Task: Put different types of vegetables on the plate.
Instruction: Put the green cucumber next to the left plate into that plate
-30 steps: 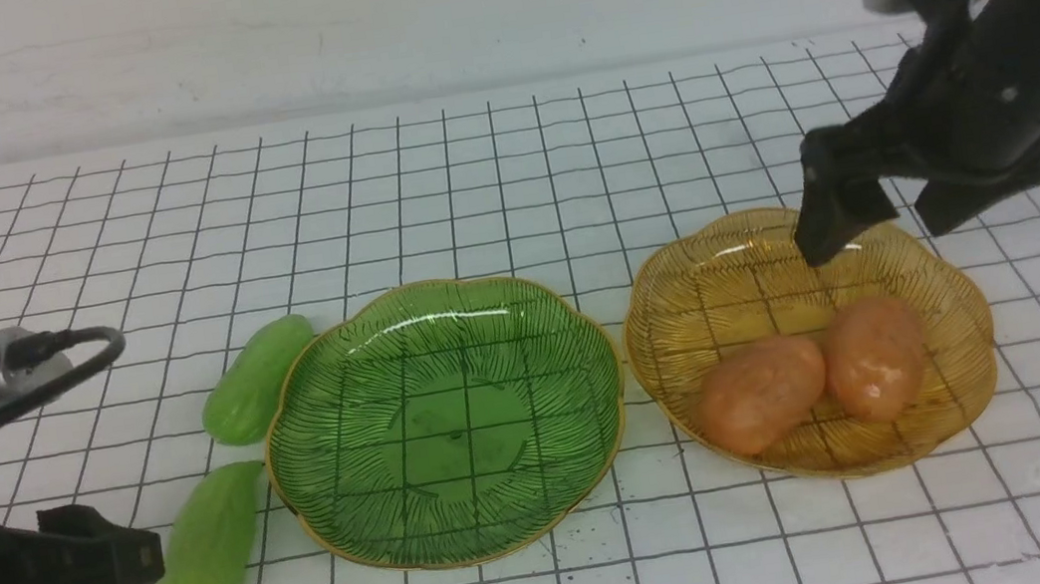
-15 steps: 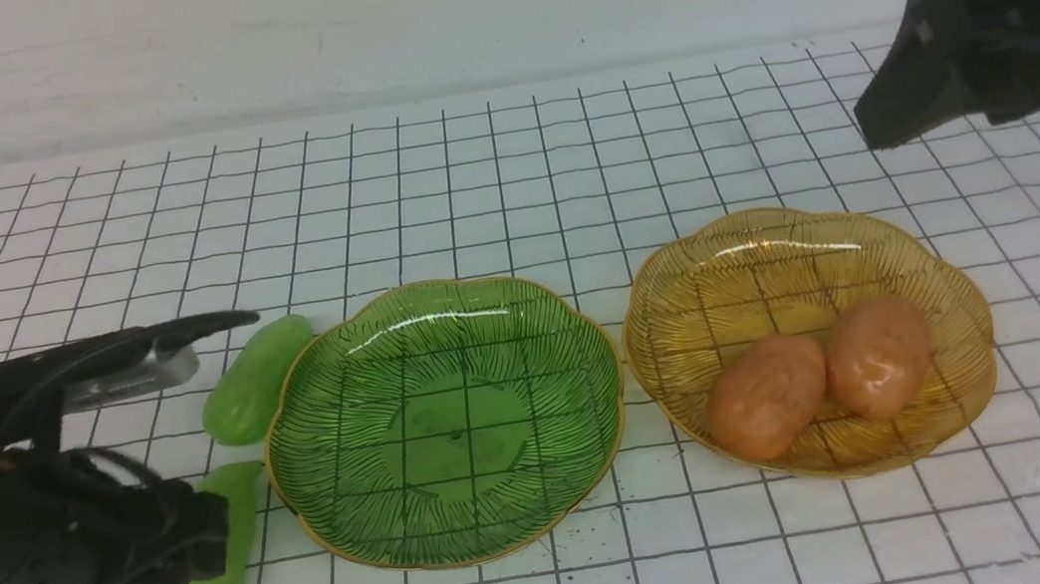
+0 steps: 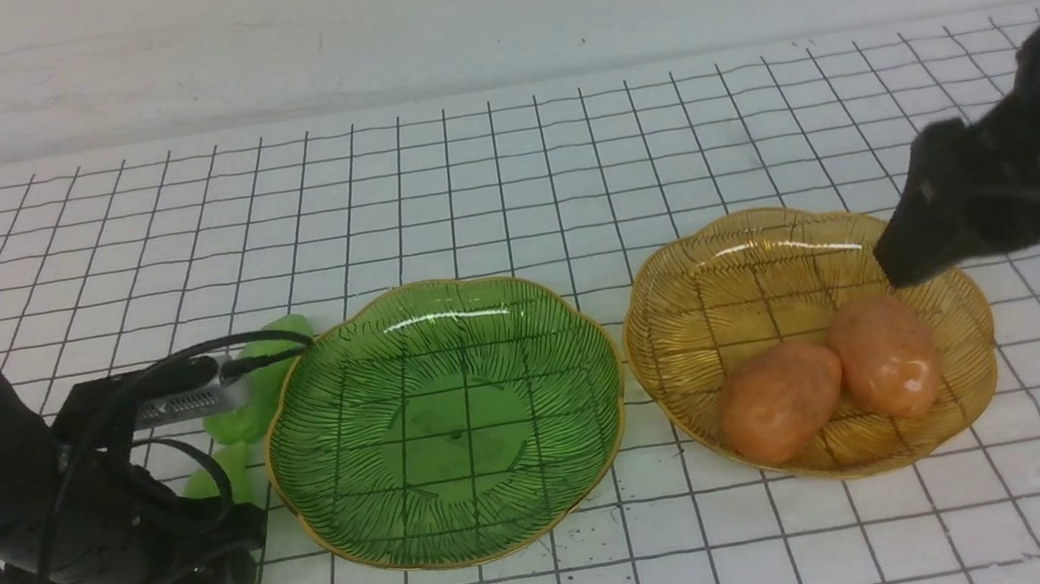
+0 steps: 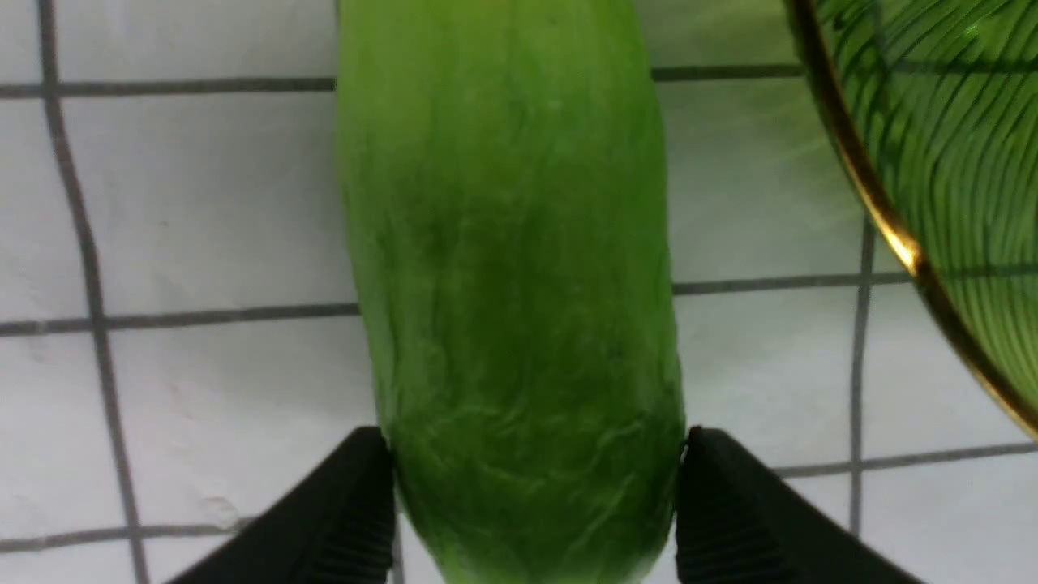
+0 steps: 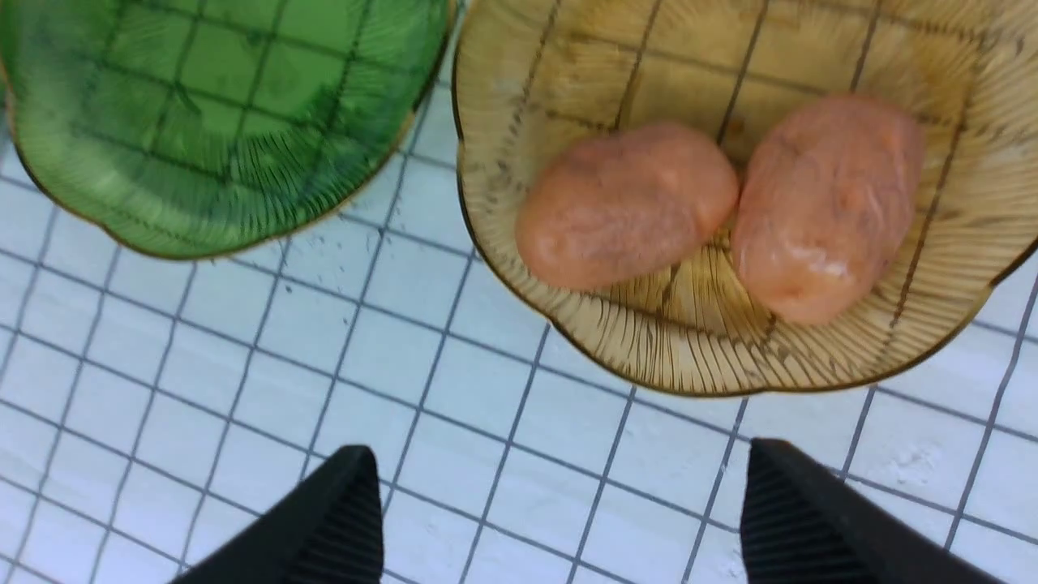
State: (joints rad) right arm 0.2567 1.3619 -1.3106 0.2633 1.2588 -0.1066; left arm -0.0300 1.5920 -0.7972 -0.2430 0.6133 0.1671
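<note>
We grip lower-left cucumber [image 4: 511, 268] with left pincer [image 4: 539, 442], on table [image 4: 203, 203]; right pincer [image 5: 559, 450] open, empty. Next: lift onto green plate [image 4: 965, 122].

A flat white tabletop ruled with thin black grid lines [image 3: 506, 183] fills most of the front view and runs back to a plain off-white wall [image 3: 443, 11] marked by faint grey scuffs and streaks. The light is soft and even, casting only weak shadows. Tiny dark specks [image 3: 600, 521] dot a few near squares of the tabletop
</note>
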